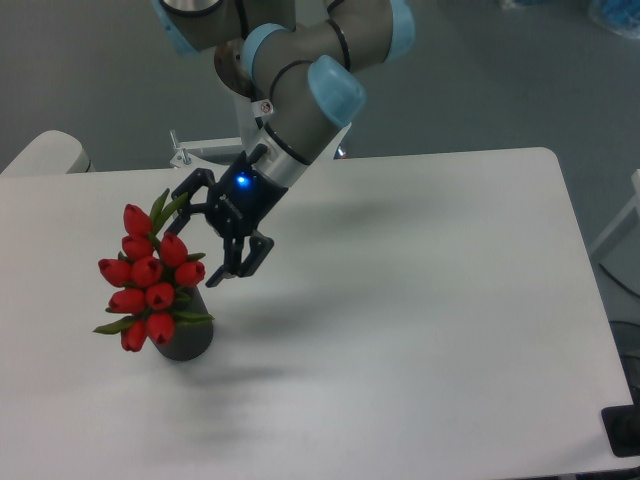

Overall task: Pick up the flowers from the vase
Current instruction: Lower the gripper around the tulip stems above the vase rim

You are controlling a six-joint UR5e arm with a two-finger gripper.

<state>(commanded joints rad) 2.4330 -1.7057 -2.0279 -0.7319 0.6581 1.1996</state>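
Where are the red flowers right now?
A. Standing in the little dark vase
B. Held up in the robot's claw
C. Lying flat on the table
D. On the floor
A: the flowers stand in the vase, while the open gripper beside them holds nothing.

Red flowers (148,283) with green leaves, dark grey vase (186,338), black end effector (196,236), white table (420,330).
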